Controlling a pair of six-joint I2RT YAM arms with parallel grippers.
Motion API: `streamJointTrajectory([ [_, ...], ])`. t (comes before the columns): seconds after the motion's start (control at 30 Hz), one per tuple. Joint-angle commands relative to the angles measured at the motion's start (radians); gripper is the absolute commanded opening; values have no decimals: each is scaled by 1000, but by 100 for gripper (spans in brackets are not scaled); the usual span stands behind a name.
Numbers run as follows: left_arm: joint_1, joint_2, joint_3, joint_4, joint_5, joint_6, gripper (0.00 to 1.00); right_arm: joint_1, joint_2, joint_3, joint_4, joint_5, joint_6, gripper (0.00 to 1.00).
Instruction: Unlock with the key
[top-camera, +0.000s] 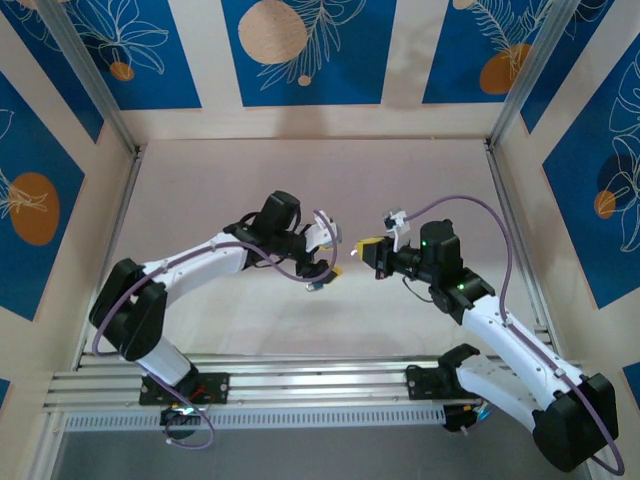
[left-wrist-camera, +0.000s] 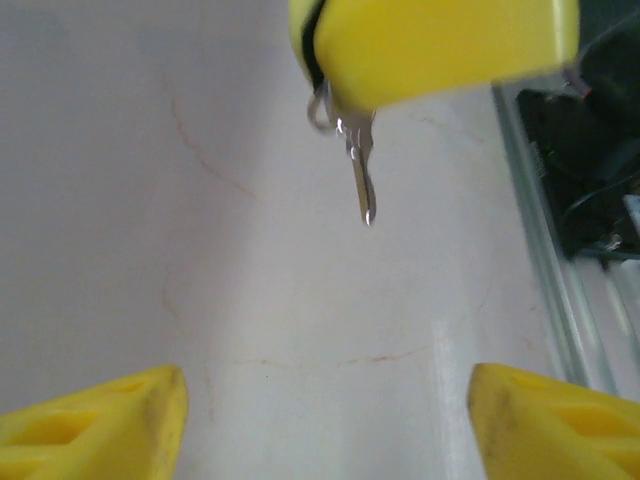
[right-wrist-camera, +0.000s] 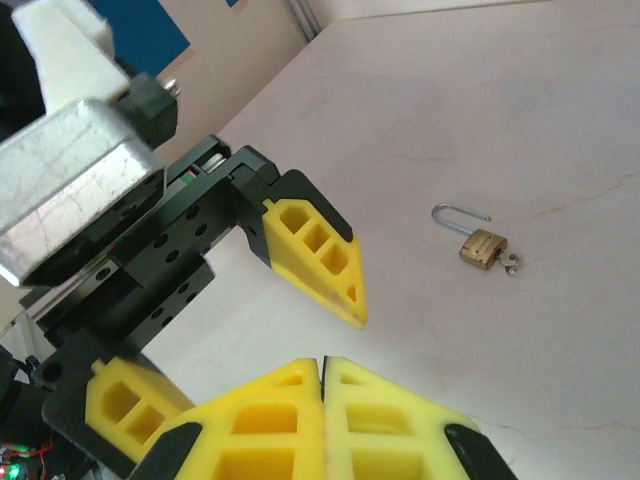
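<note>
1. The left end effector (left-wrist-camera: 328, 378) has its yellow fingers (left-wrist-camera: 100, 425) set wide apart, with nothing between them but bare bench (top-camera: 300, 180).
2. The right end effector (right-wrist-camera: 322, 362) has its two yellow fingers pressed together along their full length.
3. In the left wrist view, the right end effector's yellow fingers sit at 12 o'clock. The key (left-wrist-camera: 362, 175) hangs from their lower edge by its head and a small ring. Its blade points toward 6 o'clock and is clear of the bench, so the right end effector is clamped on the key.
4. In the top view, the two end effectors face each other near the middle of the bench. The right one is just at 3 o'clock of the left, and they are close but apart.
5. In the right wrist view, the padlock (right-wrist-camera: 482, 247) lies flat on the bench, at 3 o'clock of the left end effector's upper finger and apart from it.
6. The padlock has a brass body and a silver shackle that looks sprung open. A small silvery piece touches the body at its 4 o'clock, and it is too small to identify.
</note>
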Motion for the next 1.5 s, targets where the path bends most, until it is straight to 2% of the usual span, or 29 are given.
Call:
streamJointTrajectory([
  [0.0, 11, -62, -60, 63, -151, -3, 77, -16, -23, 8, 26, 24, 18, 0],
  [0.13, 11, -130, -172, 255, -424, -77, 74, -26, -39, -4, 17, 51, 21, 0],
  [0.2, 10, -170, -225, 352, -523, -111, 74, -31, -47, -13, 15, 61, 26, 0],
  [0.23, 12, -192, -245, 384, -556, -126, 79, -32, -51, -16, 11, 65, 28, 0],
  [0.27, 11, -210, -256, 407, -576, -141, 93, -33, -53, -15, 6, 71, 29, 0],
  [0.3, 11, -228, -264, 418, -586, -154, 100, -34, -57, -17, -1, 79, 27, 0],
  [0.47, 10, -256, -164, 245, -571, -238, 100, -38, -78, -20, -20, 100, 24, 0],
  [0.53, 12, -255, -156, 249, -602, -263, 100, -42, -85, -23, -24, 103, 24, 0],
  [0.6, 12, -255, -164, 282, -632, -346, 100, -46, -88, -26, -27, 103, 26, 0],
  [0.67, 14, -247, -151, 259, -627, -398, 100, -49, -89, -24, -31, 99, 25, 0],
  [0.77, 15, -227, -99, 155, -575, -341, 100, -56, -97, -25, -40, 102, 22, 0],
  [0.9, 17, -199, -94, 160, -629, -336, 100, -66, -106, -27, -48, 99, 26, 0],
  [0.97, 16, -194, -113, 198, -681, -345, 96, -69, -108, -26, -56, 100, 27, 0],
  [1.0, 19, -180, -91, 159, -703, -363, 96, -69, -111, -29, -56, 102, 28, 0],
  [1.1, 20, -73, 84, -138, -722, -344, 88, -71, -119, -40, -52, 106, 35, 0],
  [1.13, 18, -40, 121, -209, -706, -315, 79, -71, -122, -45, -46, 105, 37, 0],
  [1.2, 11, 9, 161, -307, -735, -311, 54, -74, -132, -55, -41, 111, 44, 0],
  [1.23, 11, 30, 179, -355, -729, -309, 51, -75, -133, -55, -48, 111, 44, 0],
  [1.47, -15, 118, 229, -538, -820, -347, 55, -85, -153, -70, -65, 148, 49, 0],
])
